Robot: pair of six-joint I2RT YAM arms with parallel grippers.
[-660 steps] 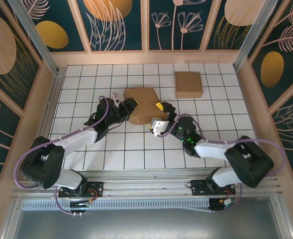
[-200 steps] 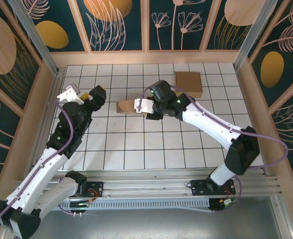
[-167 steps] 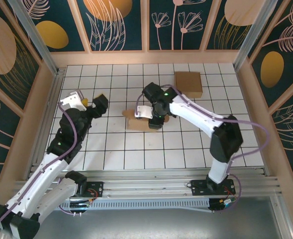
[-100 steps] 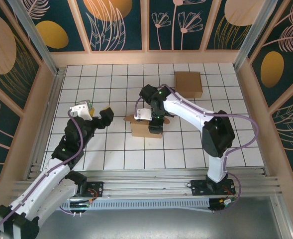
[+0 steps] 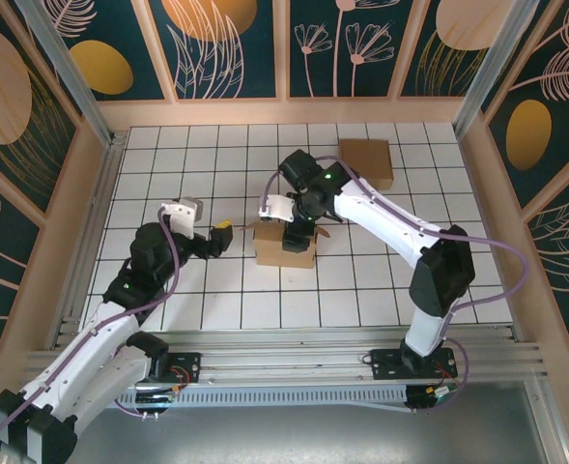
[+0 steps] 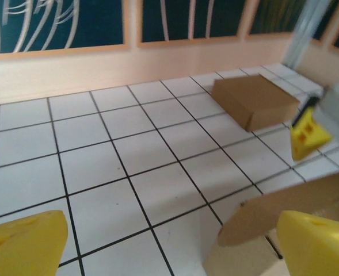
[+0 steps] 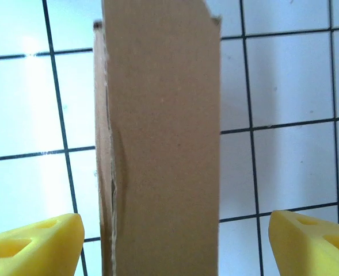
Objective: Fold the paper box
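Observation:
The brown paper box [image 5: 284, 248] rests on the white tiled table [image 5: 216, 290] near the middle, partly folded, with a loose flap at its left end. My right gripper [image 5: 298, 222] hangs directly over it, pointing down. In the right wrist view the paper box [image 7: 160, 144] runs up the middle between the yellow fingertips [image 7: 34, 244], with tile showing on either side; my right gripper [image 7: 172, 244] is open and not touching it. My left gripper [image 5: 220, 236] is open just left of the box. In the left wrist view the box's flap [image 6: 278, 215] sits beside the right fingertip of the left gripper [image 6: 169, 247].
A second, closed brown box [image 5: 366, 162] lies at the back right of the table, also seen as the far box [image 6: 255, 100] in the left wrist view. Wooden walls [image 5: 284, 111] ring the tiled floor. Bare tiles spread along the front and left.
My right gripper has opened and let go of the paper box, which now sits lower and nearer the front. My left arm has swung in from the back left toward the box.

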